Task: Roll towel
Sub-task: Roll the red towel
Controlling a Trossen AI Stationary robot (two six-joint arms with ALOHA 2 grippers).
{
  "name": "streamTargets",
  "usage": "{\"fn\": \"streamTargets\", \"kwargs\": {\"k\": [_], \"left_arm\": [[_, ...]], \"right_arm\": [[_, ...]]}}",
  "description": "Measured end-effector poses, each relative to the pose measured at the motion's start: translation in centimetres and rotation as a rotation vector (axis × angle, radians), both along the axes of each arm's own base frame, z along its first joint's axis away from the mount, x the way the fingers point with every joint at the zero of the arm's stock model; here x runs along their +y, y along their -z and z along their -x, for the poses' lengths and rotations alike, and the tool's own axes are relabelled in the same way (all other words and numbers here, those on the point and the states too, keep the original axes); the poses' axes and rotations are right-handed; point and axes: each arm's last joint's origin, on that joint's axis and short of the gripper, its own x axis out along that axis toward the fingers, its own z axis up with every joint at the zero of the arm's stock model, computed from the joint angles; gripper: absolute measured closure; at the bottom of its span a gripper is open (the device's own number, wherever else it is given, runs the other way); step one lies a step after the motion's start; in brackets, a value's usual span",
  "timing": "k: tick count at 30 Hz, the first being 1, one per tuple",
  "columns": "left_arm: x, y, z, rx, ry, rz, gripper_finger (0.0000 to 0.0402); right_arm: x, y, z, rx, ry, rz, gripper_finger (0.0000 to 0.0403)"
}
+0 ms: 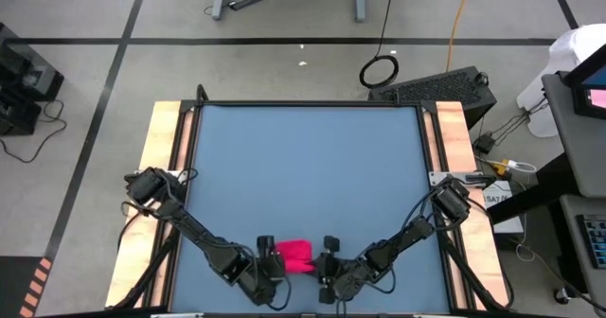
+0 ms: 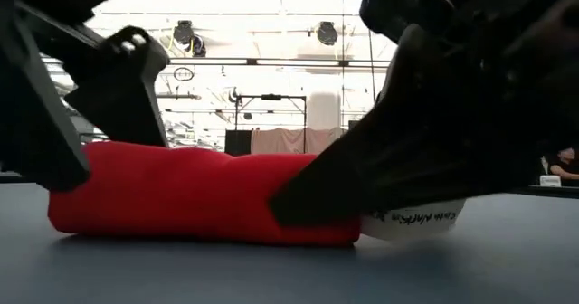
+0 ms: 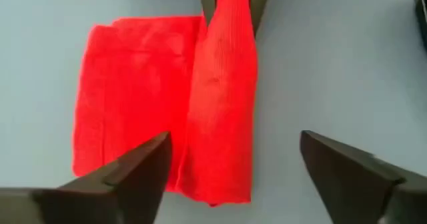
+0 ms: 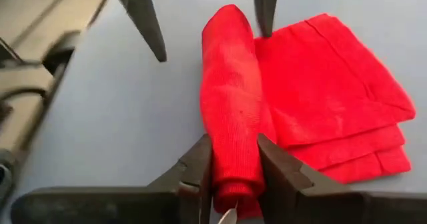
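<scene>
Towel (image 1: 295, 254) at tabletop (image 1: 303, 167) near edge, partly rolled. Right gripper (image 4: 235, 167) jaws clamped on roll end; left gripper (image 3: 233, 161) jaws apart, astride roll. Next likely: roll on over flat part.

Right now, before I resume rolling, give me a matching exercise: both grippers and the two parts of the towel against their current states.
1. left gripper
2. right gripper
3. towel roll
4. flat part of towel

a. lying folded on the table
b. fingers spread wide, holding nothing
c. a rolled tube
d. fingers shut on the roll's end

Pairs: 1-b, 2-d, 3-c, 4-a
</scene>
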Motion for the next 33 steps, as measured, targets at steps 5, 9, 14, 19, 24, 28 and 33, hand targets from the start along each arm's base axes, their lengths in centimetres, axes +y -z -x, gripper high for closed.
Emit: {"fn": "streamTargets", "kwargs": {"k": [5,9,14,19,24,28,33], "left_arm": [[-1.2,-0.7,1.1,-0.081,0.036,-0.092,0.0032],[-2.3,-0.9,2.0,-0.156,0.088,-0.203,0.0032],[-3.6,-1.2,2.6,-0.209,0.159,-0.207,0.0054],[-4.0,0.7,2.5,-0.150,0.121,-0.135,0.0079],[-3.7,2.0,1.9,-0.132,0.139,-0.178,0.0090],[-3.5,2.6,1.7,-0.133,0.091,-0.187,0.0109],[-3.3,2.7,1.9,-0.123,0.078,-0.218,0.0146]], "right_arm": [[0.0,-0.1,-0.4,0.022,-0.009,-0.193,0.0321],[-0.2,-0.1,-0.6,0.063,0.005,-0.321,0.0321],[-0.7,0.0,-1.0,0.080,0.038,-0.379,0.0321],[-1.7,-0.1,-1.7,0.113,0.052,-0.454,0.0321],[-2.3,-0.1,-2.0,0.135,0.046,-0.492,0.0321],[-2.3,-0.1,-2.1,0.135,0.047,-0.495,0.0321],[-2.3,-0.1,-2.1,0.134,0.046,-0.492,0.0319]]}}
